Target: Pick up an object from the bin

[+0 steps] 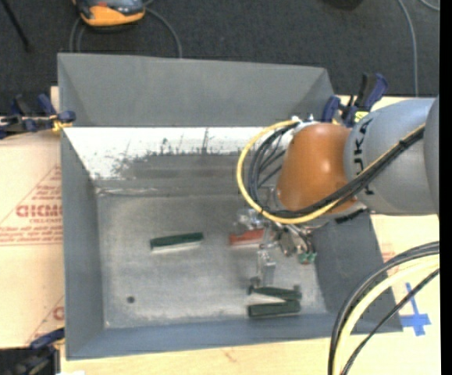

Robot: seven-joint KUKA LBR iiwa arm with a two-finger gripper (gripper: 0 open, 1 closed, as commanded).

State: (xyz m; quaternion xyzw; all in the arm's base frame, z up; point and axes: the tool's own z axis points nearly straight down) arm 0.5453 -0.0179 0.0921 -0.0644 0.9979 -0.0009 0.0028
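The end effector point(265, 262), whose opening I cannot tell, hangs between a small red block point(245, 238) and two dark green flat bars point(274, 292); descending, it could knock either aside.

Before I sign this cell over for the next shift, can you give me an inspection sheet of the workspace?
Surface: grey metal bin, floor scuffed, one small dark speck front left.
Job's things: green bar flat at mid-floor; red bar beside the gripper; dark green pieces, two, close together at front right.
Clutter: nothing seen.
Grippers: gripper low over the bin's right side, between the red bar and the dark green pieces.
Cables: yellow and black cables looped round the orange wrist cover.
Surroundings: orange-and-black devices on the dark floor behind the bin.
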